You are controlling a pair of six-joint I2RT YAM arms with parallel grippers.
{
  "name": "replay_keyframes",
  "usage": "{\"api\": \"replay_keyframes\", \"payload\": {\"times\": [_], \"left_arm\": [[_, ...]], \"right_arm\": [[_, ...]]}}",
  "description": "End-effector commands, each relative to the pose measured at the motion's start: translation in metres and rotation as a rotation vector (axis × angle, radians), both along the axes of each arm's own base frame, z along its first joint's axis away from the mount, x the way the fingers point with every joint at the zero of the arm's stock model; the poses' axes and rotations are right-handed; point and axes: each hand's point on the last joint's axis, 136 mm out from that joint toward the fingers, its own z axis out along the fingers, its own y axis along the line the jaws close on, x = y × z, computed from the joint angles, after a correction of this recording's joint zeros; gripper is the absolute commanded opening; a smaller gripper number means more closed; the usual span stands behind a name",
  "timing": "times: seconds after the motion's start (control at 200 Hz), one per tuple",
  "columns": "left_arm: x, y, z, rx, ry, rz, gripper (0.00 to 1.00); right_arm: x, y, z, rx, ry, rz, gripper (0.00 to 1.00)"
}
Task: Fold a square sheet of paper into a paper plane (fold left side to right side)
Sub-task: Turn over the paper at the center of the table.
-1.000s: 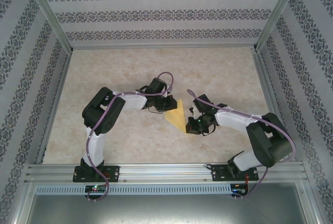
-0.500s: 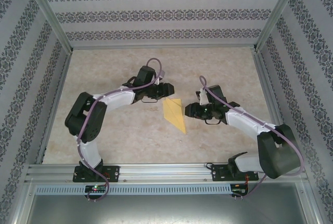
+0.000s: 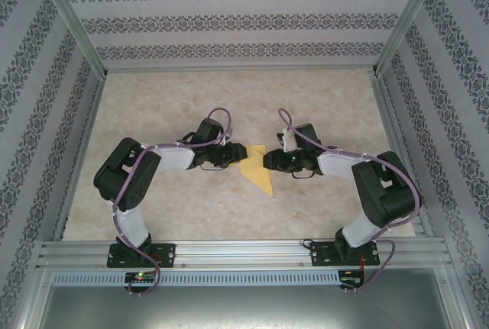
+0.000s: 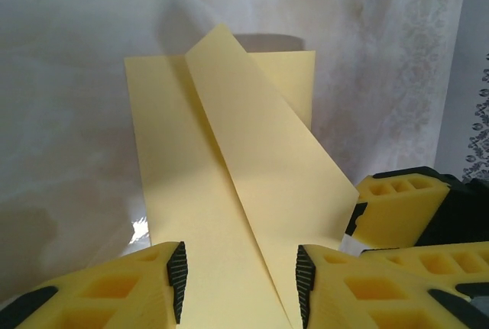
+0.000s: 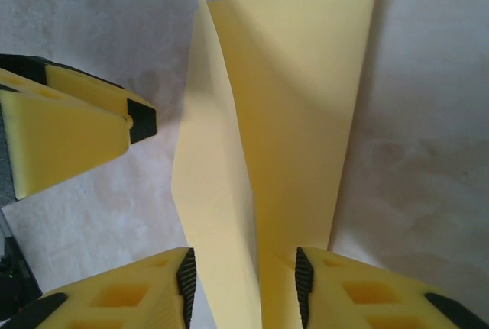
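Observation:
The yellow sheet of paper [image 3: 257,167] lies on the table between both arms, folded into a narrow pointed dart like a paper plane, its tip toward the near edge. In the left wrist view the paper [image 4: 229,191] shows a long diagonal crease with one flap over the other. My left gripper [image 3: 234,153] is at its left edge, and my left gripper [image 4: 241,283] is open, its pads either side of the paper. My right gripper [image 3: 267,160] is at the right edge. My right gripper [image 5: 241,283] is open, straddling the paper [image 5: 290,115], whose left flap stands raised.
The table top [image 3: 168,100] is pale marbled. Aluminium rails [image 3: 84,138] and patterned walls [image 3: 244,20] close it in on three sides. The other arm's yellow fingers [image 4: 397,211] show in each wrist view, the left arm's fingers [image 5: 76,130] close to the paper.
Both grippers went from shut to open. The arms drew back from the paper half a second ago, then came in again from each side. The paper has stayed in place.

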Motion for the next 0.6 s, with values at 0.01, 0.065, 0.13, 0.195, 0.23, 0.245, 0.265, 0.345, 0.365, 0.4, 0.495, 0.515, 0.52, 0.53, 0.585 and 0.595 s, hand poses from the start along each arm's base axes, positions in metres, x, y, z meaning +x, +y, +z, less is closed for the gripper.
{"api": "replay_keyframes", "payload": {"times": [0.01,0.065,0.13,0.195,0.23,0.245,0.265,0.345,0.365,0.4,0.495,0.515,0.52,0.53,0.585,0.595], "left_arm": [[0.007,-0.017,0.011,-0.059,-0.036,-0.017,0.46],[0.008,-0.018,0.010,-0.056,-0.033,-0.016,0.46],[0.009,-0.018,0.008,-0.055,-0.029,-0.012,0.47],[0.009,-0.018,0.007,-0.054,-0.023,-0.011,0.48],[0.009,-0.019,0.007,-0.054,-0.021,-0.013,0.48],[0.010,-0.019,0.007,-0.054,-0.024,-0.010,0.48],[0.010,-0.019,0.006,-0.053,-0.022,-0.011,0.48],[0.010,-0.021,0.006,-0.053,-0.019,-0.015,0.49],[0.010,-0.021,0.006,-0.054,-0.018,-0.017,0.49],[0.010,-0.023,0.007,-0.057,-0.019,-0.021,0.49],[0.011,-0.029,0.009,-0.063,-0.021,-0.034,0.50],[0.011,-0.030,0.008,-0.061,-0.021,-0.036,0.51],[0.012,-0.030,0.009,-0.062,-0.022,-0.037,0.51],[0.012,-0.030,0.009,-0.062,-0.021,-0.037,0.51],[0.012,-0.033,0.009,-0.062,-0.022,-0.043,0.51],[0.013,-0.034,0.008,-0.062,-0.021,-0.044,0.51]], "right_arm": [[0.009,0.009,0.008,0.038,-0.044,0.034,0.29],[0.010,0.009,0.007,0.037,-0.043,0.029,0.21],[0.010,0.006,0.006,0.025,-0.040,0.023,0.10],[0.011,0.003,0.005,0.008,-0.045,0.014,0.03],[0.010,0.000,0.005,-0.004,-0.046,0.008,0.00],[0.011,-0.001,0.005,-0.008,-0.047,0.005,0.00],[0.011,-0.002,0.005,-0.017,-0.051,0.001,0.00],[0.010,-0.008,0.006,-0.034,-0.060,-0.014,0.00],[0.011,-0.009,0.007,-0.034,-0.063,-0.017,0.00],[0.011,-0.011,0.007,-0.032,-0.062,-0.022,0.00],[0.009,-0.012,0.009,-0.028,-0.062,-0.024,0.00],[0.010,-0.013,0.009,-0.029,-0.062,-0.027,0.00],[0.009,-0.013,0.008,-0.030,-0.061,-0.026,0.00],[0.009,-0.014,0.008,-0.030,-0.061,-0.028,0.00],[0.009,-0.014,0.009,-0.026,-0.062,-0.028,0.00],[0.009,-0.014,0.009,-0.025,-0.061,-0.027,0.00]]}}
